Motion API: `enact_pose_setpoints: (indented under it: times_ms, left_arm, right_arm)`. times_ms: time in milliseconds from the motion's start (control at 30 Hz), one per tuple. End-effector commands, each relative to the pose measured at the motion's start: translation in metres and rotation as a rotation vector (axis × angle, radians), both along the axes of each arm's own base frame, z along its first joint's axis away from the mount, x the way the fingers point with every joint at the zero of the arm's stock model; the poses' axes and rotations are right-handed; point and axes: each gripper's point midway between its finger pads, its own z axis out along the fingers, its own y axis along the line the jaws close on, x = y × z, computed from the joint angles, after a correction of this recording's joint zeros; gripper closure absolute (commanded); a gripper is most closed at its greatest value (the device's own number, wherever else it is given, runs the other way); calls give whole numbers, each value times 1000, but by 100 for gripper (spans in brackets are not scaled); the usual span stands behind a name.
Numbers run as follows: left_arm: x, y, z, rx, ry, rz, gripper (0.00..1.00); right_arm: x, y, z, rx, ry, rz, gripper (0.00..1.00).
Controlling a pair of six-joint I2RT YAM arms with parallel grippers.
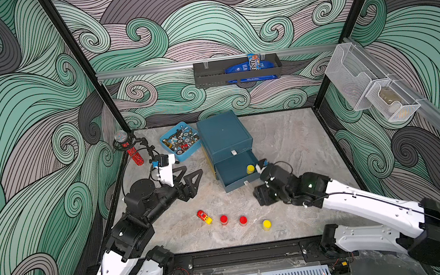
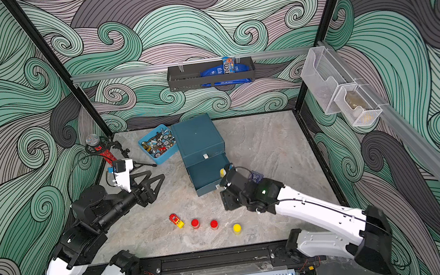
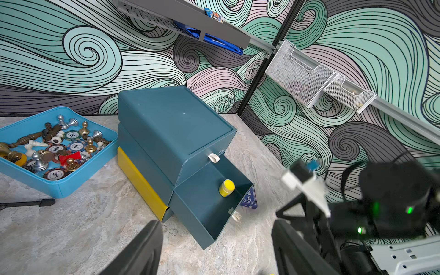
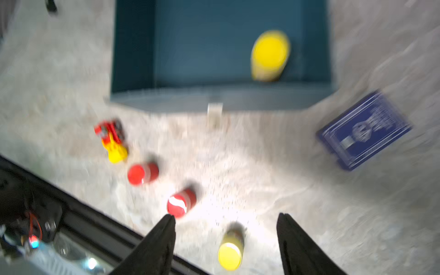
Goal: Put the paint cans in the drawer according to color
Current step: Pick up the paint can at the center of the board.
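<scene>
Right gripper [image 4: 226, 216]: jaws wide, empty, over loose yellow can [image 4: 230, 250] | left gripper [image 1: 194, 169]: parted, empty | drawer [image 1: 224, 137]: one tray out, stowed yellow can [image 1: 250, 169] inside | advice: centre on loose can, avoid red can [image 4: 181, 204], seat beside twin.

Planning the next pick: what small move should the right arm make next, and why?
Probably lower the right gripper toward the yellow can on the table: its jaws stand open and empty near it, and the other yellow can sits in the open drawer.
</scene>
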Motion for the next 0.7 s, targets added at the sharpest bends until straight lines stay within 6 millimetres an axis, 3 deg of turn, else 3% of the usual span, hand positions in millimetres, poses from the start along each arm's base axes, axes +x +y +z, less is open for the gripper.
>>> enact_pose_setpoints:
  times_ms: [0,100,200,367,533,667]
  left_arm:
    - [0,0,17,-18,-37,2,24]
    - [-1,0,17,-20,-34,0,24]
    - [-1,-1,16,-24,-30,-2,25]
    - [-2,0,18,-30,-30,0,24]
    - [-2,0,17,-37,-23,0,24]
    - [-2,0,17,-38,-23,-2,24]
  right_arm:
    - [-52,-2,-31,-52,159,81,25]
    - [-70,-4,-55,-123,218,131,21]
    - [-71,-8,-73,-164,237,126,21]
    - [-70,-13,-99,-224,272,109,29]
    - [-59,-5,-103,-223,241,103,43]
    - [-54,-6,-105,-237,233,101,47]
